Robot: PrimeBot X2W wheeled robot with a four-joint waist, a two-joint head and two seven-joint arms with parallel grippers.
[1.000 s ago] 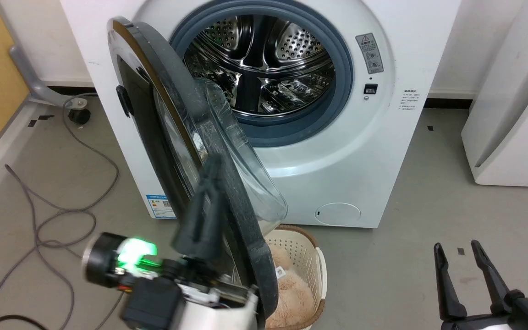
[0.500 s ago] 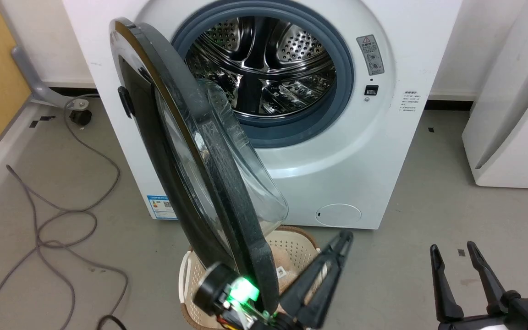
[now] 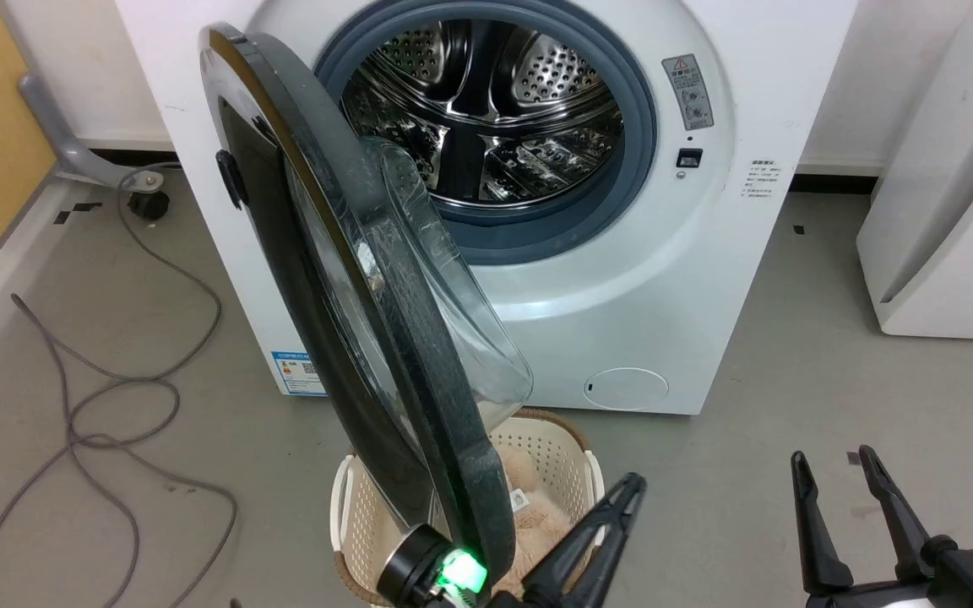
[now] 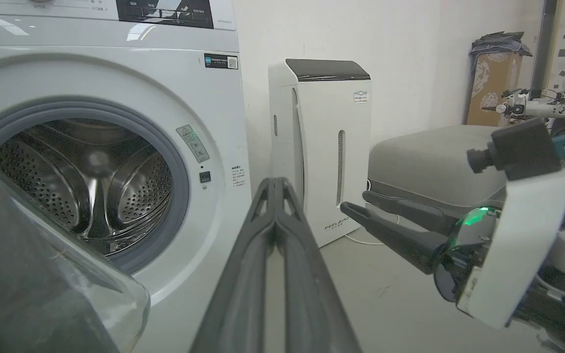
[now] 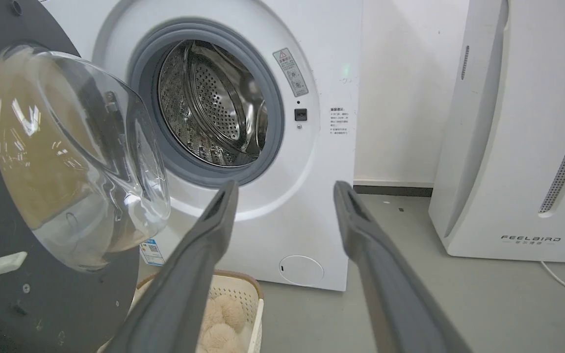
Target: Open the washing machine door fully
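The washing machine door (image 3: 394, 338) stands swung out to the left, edge-on to the head view, its clear glass bowl (image 3: 453, 287) facing the drum mouth (image 3: 486, 127). My left gripper (image 3: 632, 485) is shut on nothing, low at the right of the door's lower edge, fingers slanting up and right, apart from the door. Along its shut fingers (image 4: 275, 184) the left wrist view shows the door (image 4: 17, 279) at lower left. My right gripper (image 3: 833, 460) hangs open at the lower right, over bare floor. Its open fingers (image 5: 286, 189) frame the machine front, the door's inner face (image 5: 42, 304) at left.
A cream perforated basket (image 3: 567, 464) with pale fluffy cloth sits on the floor under the door's lower edge. A white appliance (image 3: 951, 211) stands at the right. Grey cables (image 3: 115, 380) loop on the floor at the left. A small round flap (image 3: 626, 388) is low on the machine.
My left gripper has swung from pointing up in front of the door's edge to low at the door's right side. The door's angle is about the same. The right gripper barely moved.
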